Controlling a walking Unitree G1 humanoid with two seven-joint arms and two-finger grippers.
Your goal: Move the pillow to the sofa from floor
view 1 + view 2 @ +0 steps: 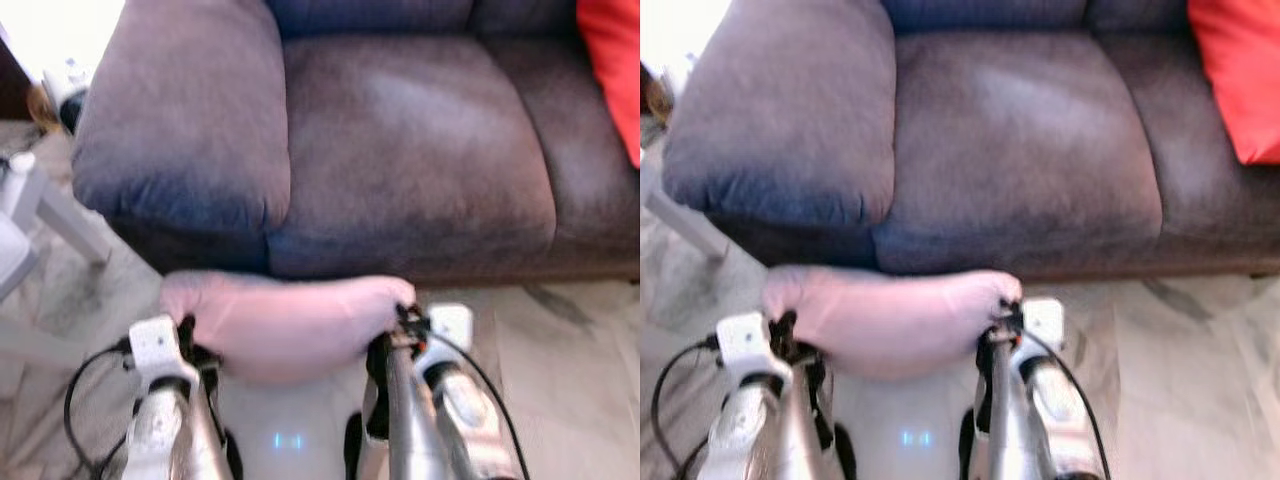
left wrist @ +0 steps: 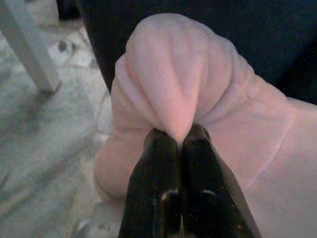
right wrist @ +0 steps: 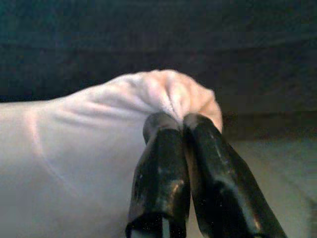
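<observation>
A soft pink pillow hangs between my two arms, just in front of the dark purple sofa and lower than its seat. My left gripper is shut on the pillow's left corner; its black fingers pinch a fold of pink fabric. At the right corner my right gripper is shut too, the fingers squeezing a gathered bunch of pillow. The sofa's seat cushion lies straight ahead.
A wide padded armrest stands at the sofa's left end. An orange-red cushion leans at the sofa's far right. White furniture legs stand on the marbled floor to my left.
</observation>
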